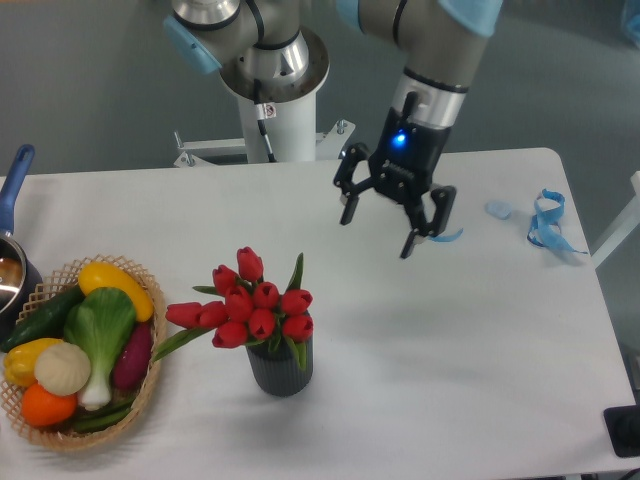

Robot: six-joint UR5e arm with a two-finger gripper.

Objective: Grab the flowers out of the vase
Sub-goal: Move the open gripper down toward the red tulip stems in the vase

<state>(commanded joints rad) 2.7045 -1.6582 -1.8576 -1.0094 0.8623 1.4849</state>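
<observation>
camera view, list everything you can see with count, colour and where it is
flowers: one bunch of about nine buds, red with green leaves, standing in the vase
vase: one, dark grey and ribbed, front middle of the table
basket: one, woven tan, front left, filled with vegetables
vegetables: several, yellow, green, white, orange and purple, inside the basket
pot: one, dark with a blue handle, at the left edge, partly cut off
ribbons: blue, one at the back right, another partly hidden behind the gripper
table: one, white, carrying all of this
arm base: one, white and grey, behind the table
gripper: one, black, jaws open, in the air to the upper right of the flowers, holding nothing
</observation>
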